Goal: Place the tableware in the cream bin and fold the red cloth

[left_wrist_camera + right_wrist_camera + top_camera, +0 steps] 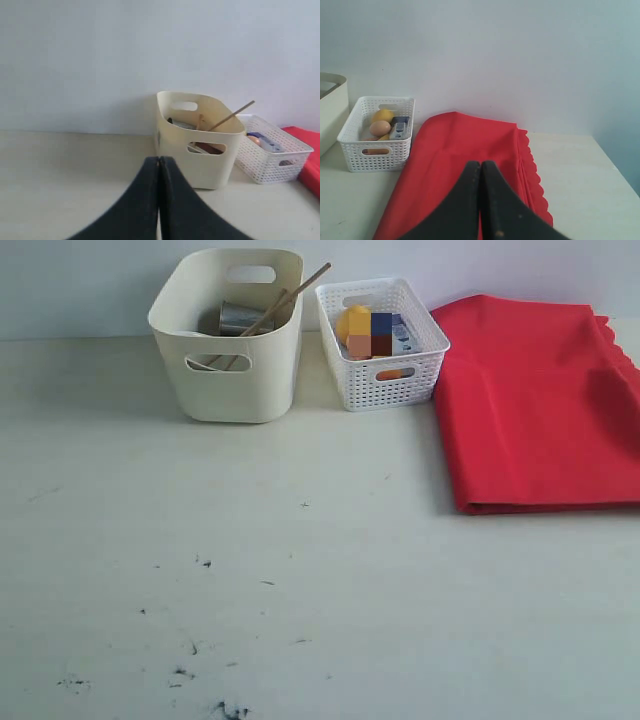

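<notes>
While both arms sit level and point toward the far edge of the table, I see my left claw pressed together on nothing, aimed at the cream bin. My right claw is likewise pressed together and empty, facing the red cloth, which lies folded at the far right corner. Inside the bin, at the far edge, are a steel cup and chopsticks leaning out over the rim. A white basket stands just beside it.
</notes>
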You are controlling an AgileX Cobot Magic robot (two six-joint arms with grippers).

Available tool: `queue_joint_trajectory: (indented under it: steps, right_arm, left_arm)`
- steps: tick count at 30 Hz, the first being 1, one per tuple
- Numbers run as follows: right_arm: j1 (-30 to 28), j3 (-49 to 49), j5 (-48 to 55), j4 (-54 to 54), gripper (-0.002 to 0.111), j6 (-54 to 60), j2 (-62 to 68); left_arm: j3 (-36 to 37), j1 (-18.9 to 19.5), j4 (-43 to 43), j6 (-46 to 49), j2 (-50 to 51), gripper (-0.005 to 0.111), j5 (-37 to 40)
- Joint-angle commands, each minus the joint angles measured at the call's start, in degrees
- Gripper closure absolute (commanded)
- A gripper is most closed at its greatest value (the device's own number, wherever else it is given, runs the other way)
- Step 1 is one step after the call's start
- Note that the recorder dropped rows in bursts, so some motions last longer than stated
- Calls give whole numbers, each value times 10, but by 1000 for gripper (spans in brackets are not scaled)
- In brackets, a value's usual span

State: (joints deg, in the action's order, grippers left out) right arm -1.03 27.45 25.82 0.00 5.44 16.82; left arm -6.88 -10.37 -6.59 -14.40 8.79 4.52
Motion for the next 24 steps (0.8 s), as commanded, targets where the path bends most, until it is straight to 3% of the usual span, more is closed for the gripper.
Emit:
queue_joint_trajectory:
  steps: [1,8,19,24]
  right_arm:
    - [0,-3,-2,0,108,-1,-2]
    - [0,-3,-2,0,108,-1,-2]
    - [0,-3,-2,0,108,-1,-2]
    - [0,-3,-2,0,108,-1,-2]
  left_arm:
    - [38,54,-3,-11,-41,107,-7]
    - [69,98,-3,-11,-78,107,0]
    - [69,98,-3,2,-88,107,126]
    - [69,98,-3,7,-88,107,135]
